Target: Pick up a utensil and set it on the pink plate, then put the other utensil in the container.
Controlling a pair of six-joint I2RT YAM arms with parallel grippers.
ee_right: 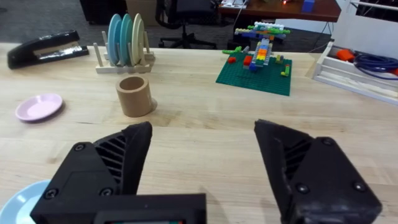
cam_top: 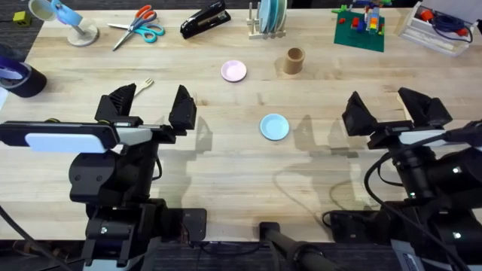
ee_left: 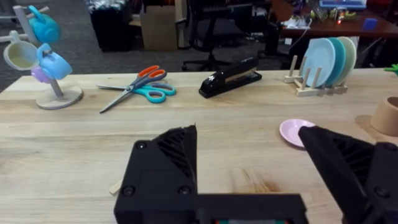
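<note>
A small pale wooden fork point(cam_top: 143, 85) lies on the table at the left, its handle partly hidden under my left gripper point(cam_top: 151, 103). That gripper hangs open well above it with nothing between its fingers; a pale end of the fork point(ee_left: 115, 186) peeks out beside one finger. The pink plate point(cam_top: 233, 71) point(ee_left: 297, 132) point(ee_right: 38, 106) sits at the middle back. To its right stands the tan container point(cam_top: 294, 61) point(ee_right: 134, 95) point(ee_left: 387, 116). At the right, my right gripper point(cam_top: 390, 110) point(ee_right: 202, 162) is open and holds nothing. The other utensil is partly hidden under my right gripper.
A light-blue plate point(cam_top: 274, 126) lies mid-table between the arms. Along the back edge are a mug tree point(cam_top: 71, 22), scissors point(cam_top: 135, 25), a black stapler point(cam_top: 205, 19), a plate rack point(cam_top: 269, 19), a green brick model point(cam_top: 360, 24) and a clear bin point(cam_top: 437, 26).
</note>
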